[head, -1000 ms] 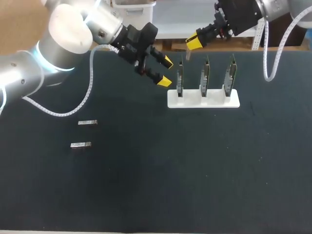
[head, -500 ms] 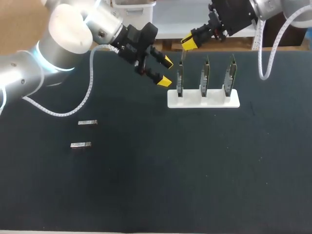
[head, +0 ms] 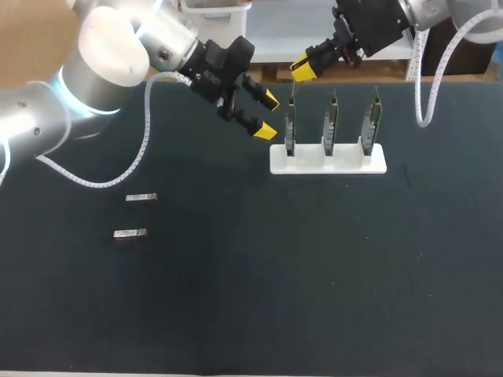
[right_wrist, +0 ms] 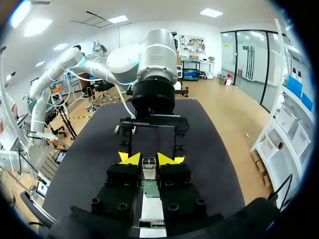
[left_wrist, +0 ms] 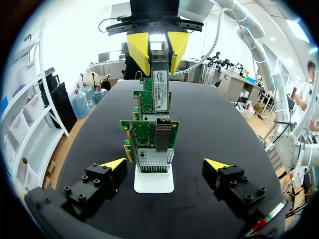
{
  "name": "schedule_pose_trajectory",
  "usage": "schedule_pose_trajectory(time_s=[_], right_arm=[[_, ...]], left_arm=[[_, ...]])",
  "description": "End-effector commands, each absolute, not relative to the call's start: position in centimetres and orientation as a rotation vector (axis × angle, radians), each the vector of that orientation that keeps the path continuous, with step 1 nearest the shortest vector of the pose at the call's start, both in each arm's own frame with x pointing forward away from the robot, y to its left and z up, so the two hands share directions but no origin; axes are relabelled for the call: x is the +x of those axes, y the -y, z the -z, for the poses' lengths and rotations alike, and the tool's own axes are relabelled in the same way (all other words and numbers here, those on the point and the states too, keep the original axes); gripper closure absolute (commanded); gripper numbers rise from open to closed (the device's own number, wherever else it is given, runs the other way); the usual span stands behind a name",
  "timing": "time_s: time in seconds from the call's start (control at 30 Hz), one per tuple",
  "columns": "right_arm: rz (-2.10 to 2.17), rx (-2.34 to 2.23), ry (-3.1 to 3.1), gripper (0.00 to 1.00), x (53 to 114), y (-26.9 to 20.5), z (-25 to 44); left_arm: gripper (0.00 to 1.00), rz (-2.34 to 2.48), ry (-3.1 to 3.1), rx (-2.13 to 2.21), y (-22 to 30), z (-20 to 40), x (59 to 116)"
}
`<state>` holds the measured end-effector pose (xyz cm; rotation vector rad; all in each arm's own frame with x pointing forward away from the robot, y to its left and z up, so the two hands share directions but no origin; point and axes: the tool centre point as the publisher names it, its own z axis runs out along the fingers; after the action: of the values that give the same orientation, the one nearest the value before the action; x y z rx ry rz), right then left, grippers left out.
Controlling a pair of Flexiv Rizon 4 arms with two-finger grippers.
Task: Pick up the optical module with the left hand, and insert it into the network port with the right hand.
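Note:
My right gripper (head: 301,71) is shut on a silver optical module (left_wrist: 159,82) and holds it just above the leftmost of three upright green network cards (head: 290,126). In the right wrist view the module (right_wrist: 148,169) sits between the yellow tips of that gripper (right_wrist: 148,159), over the card's top edge. The card's metal port cage (left_wrist: 163,135) lies directly below the module. My left gripper (head: 263,115) stands open just left of the card rack, with nothing in it. In its own view the left gripper (left_wrist: 164,167) has its fingers on either side of the rack's end.
The cards stand in a white rack (head: 346,163) at the back right of the dark table. Two more optical modules (head: 141,197) (head: 130,234) lie flat at the left. The left arm's white cable (head: 118,177) loops over the table.
My right gripper has carried the module leftward, from right of the leftmost card to over it. The left arm has stayed put.

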<state>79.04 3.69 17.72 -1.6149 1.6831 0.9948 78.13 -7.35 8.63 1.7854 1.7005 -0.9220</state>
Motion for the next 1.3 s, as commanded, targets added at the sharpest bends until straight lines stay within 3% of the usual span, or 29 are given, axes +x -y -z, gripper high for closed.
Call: schedule_pose_trajectory(time_s=[0.03,1.3], right_arm=[[-0.997,-1.621,-1.683,1.0,79.4,-4.0,-17.6],[-0.941,-1.655,-1.667,1.0,78.7,-4.4,-17.7]], left_arm=[[0.0,0.924,-1.701,1.79,7.4,-8.6,78.3],[0.0,0.924,-1.701,1.79,7.4,-8.6,78.3]])
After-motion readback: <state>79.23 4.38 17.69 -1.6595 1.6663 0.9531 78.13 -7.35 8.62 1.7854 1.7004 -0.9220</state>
